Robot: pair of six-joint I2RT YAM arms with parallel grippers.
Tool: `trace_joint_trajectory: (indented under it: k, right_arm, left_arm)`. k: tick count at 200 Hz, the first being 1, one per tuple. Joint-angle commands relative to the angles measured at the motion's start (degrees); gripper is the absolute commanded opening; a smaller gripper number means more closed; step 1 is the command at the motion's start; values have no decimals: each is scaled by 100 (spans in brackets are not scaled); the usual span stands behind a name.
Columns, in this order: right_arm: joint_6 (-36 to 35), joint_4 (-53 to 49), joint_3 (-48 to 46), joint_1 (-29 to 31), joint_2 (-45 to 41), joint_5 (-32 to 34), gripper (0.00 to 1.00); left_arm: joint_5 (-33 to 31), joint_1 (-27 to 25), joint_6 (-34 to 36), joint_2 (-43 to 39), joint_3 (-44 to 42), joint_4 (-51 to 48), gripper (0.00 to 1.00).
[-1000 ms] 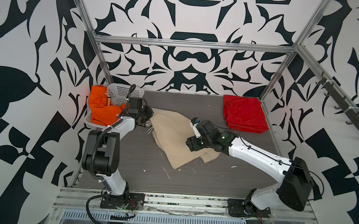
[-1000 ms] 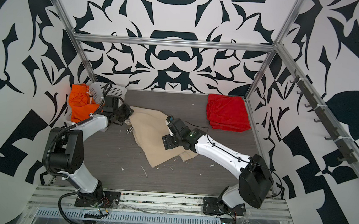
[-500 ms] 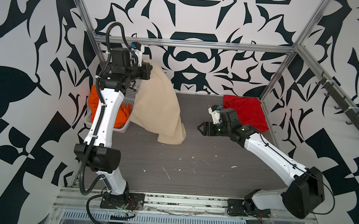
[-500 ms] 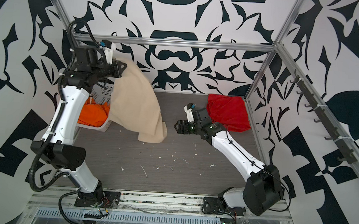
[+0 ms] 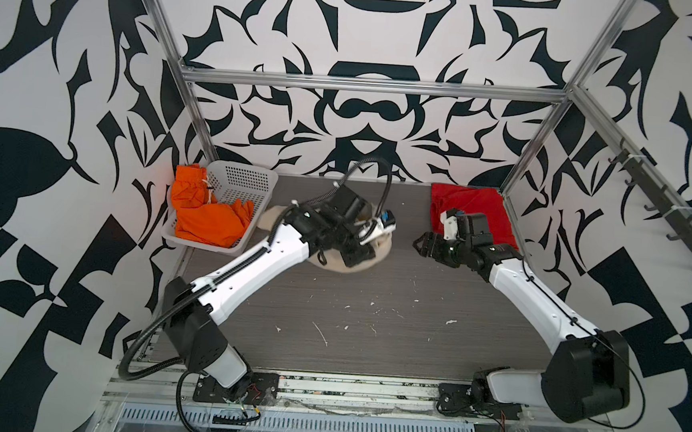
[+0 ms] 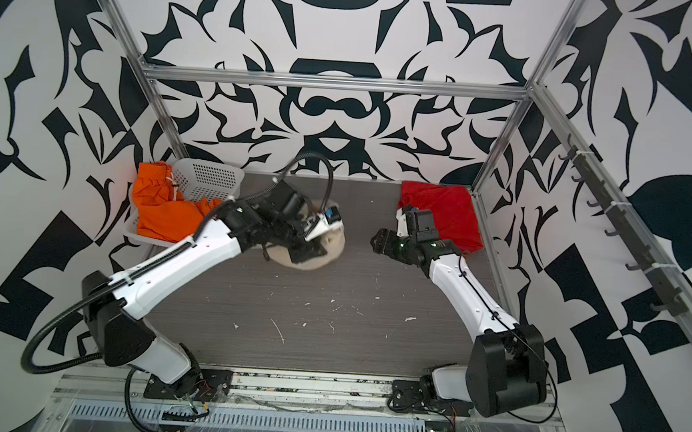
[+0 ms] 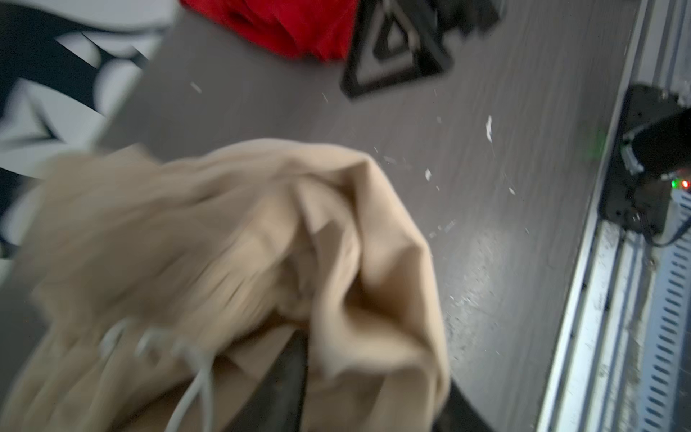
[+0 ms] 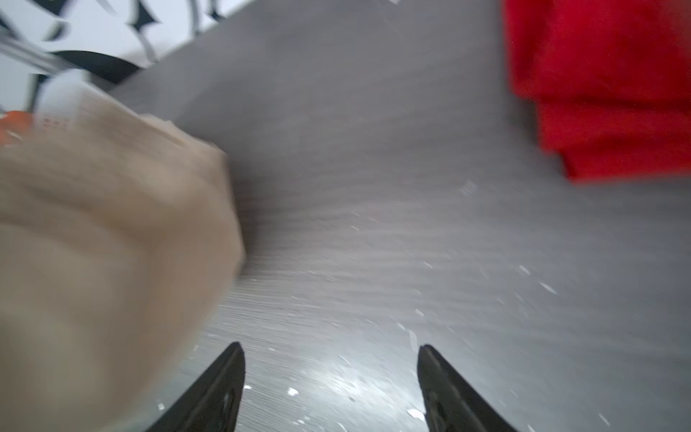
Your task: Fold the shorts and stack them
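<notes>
Basket (image 5: 251, 177), white perforated, sits far-left on the table (image 5: 371, 310). The orange shorts (image 5: 206, 220) are bunched inside it & ride up over its left corner. Red shorts (image 5: 478, 209) lie folded flat in the far-right corner; the R arm's wrist block covers their near-left edge in both top views.

Beige shorts (image 7: 232, 239) are a crumpled bundle in the air at the L gripper, above mid-table toward the back, btwn basket & red pair, just beside the basket. L gripper (image 5: 356, 252) & its black cable (image 5: 386, 182) sit right over the bundle, hiding most of it from above. In the L wrist view the fabric drapes over one dark finger (image 7: 288, 377) w/ a white drawstring (image 7: 194, 377) loose beside it. That view is blurred, so can't tell if the jaws pinch the cloth or stand apart.

R gripper (image 5: 418, 247) has jaws wide w/ nothing btwn them. It hangs over bare table, aimed at the beige bundle but apart from it. White flecks (image 5: 321, 334) dot the near half of the table.

Count: shorts x3 (1 orange, 1 beige, 1 red), basket x1, grippers x2.
</notes>
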Motion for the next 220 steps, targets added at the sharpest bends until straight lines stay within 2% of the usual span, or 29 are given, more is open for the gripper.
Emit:
trace_joint_trajectory:
  k: [1, 28, 49, 74, 106, 123, 150, 165, 185, 220]
  right_arm:
    - [-84, -604, -150, -4, -468, 366, 77]
    - [-233, -667, -190, -3, -604, 101, 77]
    - [-190, -573, -44, 5, -365, -282, 77]
    - [-294, -969, 287, 15, 209, -287, 77]
    - [-256, -850, 226, 15, 867, -983, 78]
    - [-346, -828, 299, 19, 1271, -1340, 77]
    - [-967, -1127, 383, -3, 1730, -1365, 78]
    - [-1264, -1259, 401, -33, 1936, -1662, 77]
    - [-1394, -1184, 365, -29, 2184, -2138, 76]
    - [-1660, -1194, 429, -29, 2397, -2350, 71]
  left_arm:
    - [231, -43, -883, -381, -602, 388, 69]
    - [-187, -6, -1617, -1142, -1506, 1030, 75]
    - [-649, 373, -2460, -1549, -1894, 1305, 78]
    - [-820, 1059, -3852, -1903, -2353, 1417, 77]
    - [-867, 1568, -5536, -2328, -3322, 1908, 77]
    - [-678, 1781, -6111, -2422, -3750, 2141, 77]
    - [-584, 1837, -6415, -2432, -4082, 2332, 76]
    - [-583, 1842, -6439, -2388, -4114, 2333, 76]
    - [-594, 1850, -6498, -2313, -4136, 2352, 76]
    - [-575, 1913, -6661, -2296, -4300, 2557, 77]
